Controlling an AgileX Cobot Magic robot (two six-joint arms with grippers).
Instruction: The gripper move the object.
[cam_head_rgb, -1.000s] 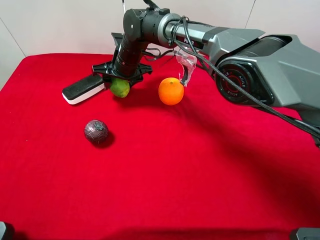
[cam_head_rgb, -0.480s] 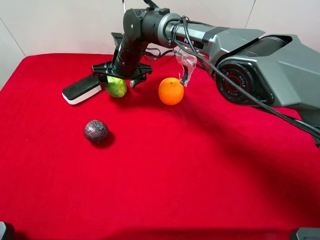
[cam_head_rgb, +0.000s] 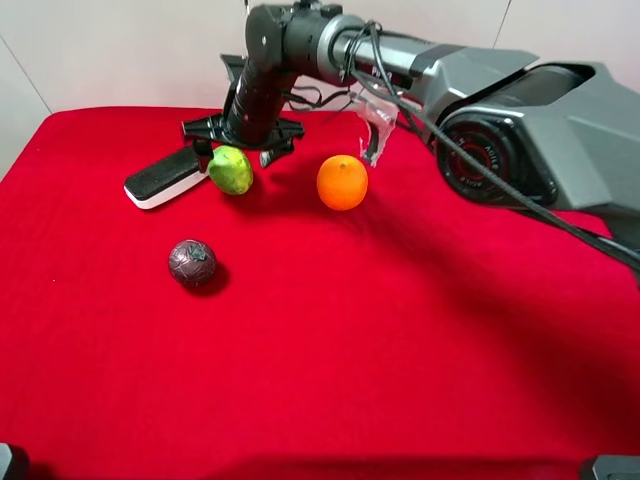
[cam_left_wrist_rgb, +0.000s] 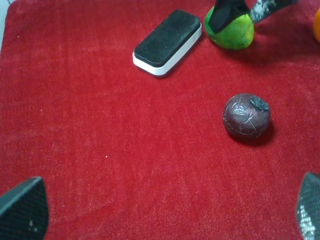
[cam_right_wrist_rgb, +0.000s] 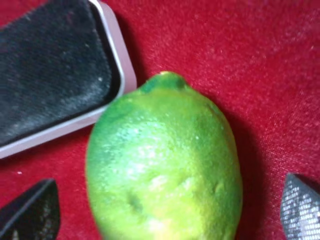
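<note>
The green fruit (cam_head_rgb: 231, 170) lies on the red cloth, right beside the black and white eraser (cam_head_rgb: 165, 177). It also shows in the left wrist view (cam_left_wrist_rgb: 230, 31) and fills the right wrist view (cam_right_wrist_rgb: 162, 165). My right gripper (cam_head_rgb: 243, 138) hangs just above it, open, its fingertips (cam_right_wrist_rgb: 32, 210) spread wide on either side of the fruit and not touching it. My left gripper (cam_left_wrist_rgb: 165, 212) is open and empty, high over the cloth at the near left, outside the exterior high view.
An orange (cam_head_rgb: 342, 182) sits to the right of the green fruit. A dark purplish-brown ball (cam_head_rgb: 192, 262) lies nearer the front. A clear plastic bag (cam_head_rgb: 375, 120) hangs by the right arm. The red cloth (cam_head_rgb: 400, 340) covers the table.
My right gripper has opened and risen a little. The green fruit has shifted slightly left, left the fingers and now rests on the cloth by the eraser.
</note>
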